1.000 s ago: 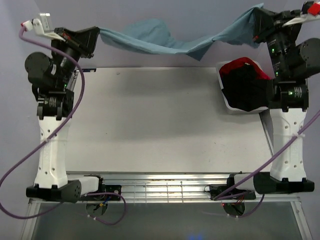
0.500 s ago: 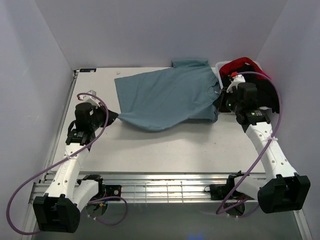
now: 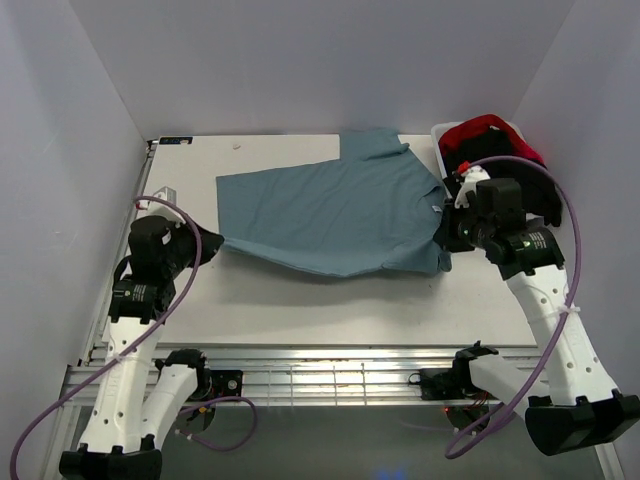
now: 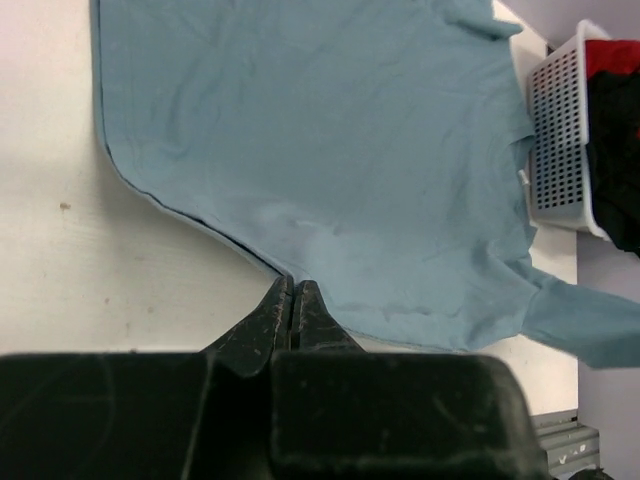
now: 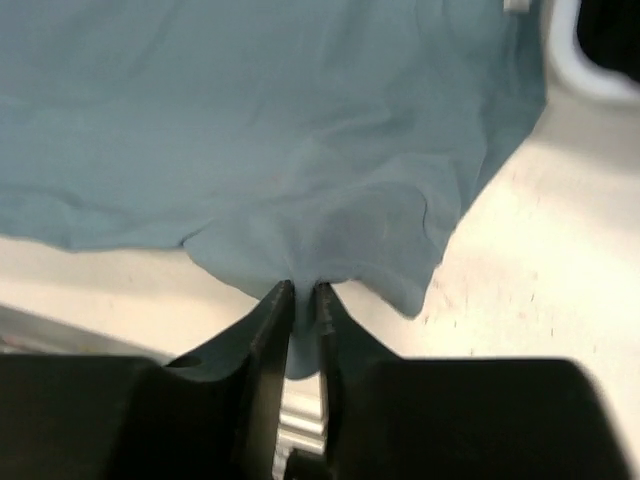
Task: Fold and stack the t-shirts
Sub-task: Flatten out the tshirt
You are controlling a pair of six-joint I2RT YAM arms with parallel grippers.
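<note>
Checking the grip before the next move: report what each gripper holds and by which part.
Both hold the teal t-shirt: the left gripper pinches its near hem-end corner, the right gripper pinches the near edge at the collar end.

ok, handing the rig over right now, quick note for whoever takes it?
Left gripper: shut on the near left edge of the teal t-shirt.
Right gripper: pinching the shirt's near right edge, fabric bunched between its fingers.
Teal t-shirt: spread out on the table, not folded.
Red t-shirt and black t-shirt: in the white tub, far right.
Done: teal shirt laid out.
Left: fold it, fold the other two, stack all.
</note>
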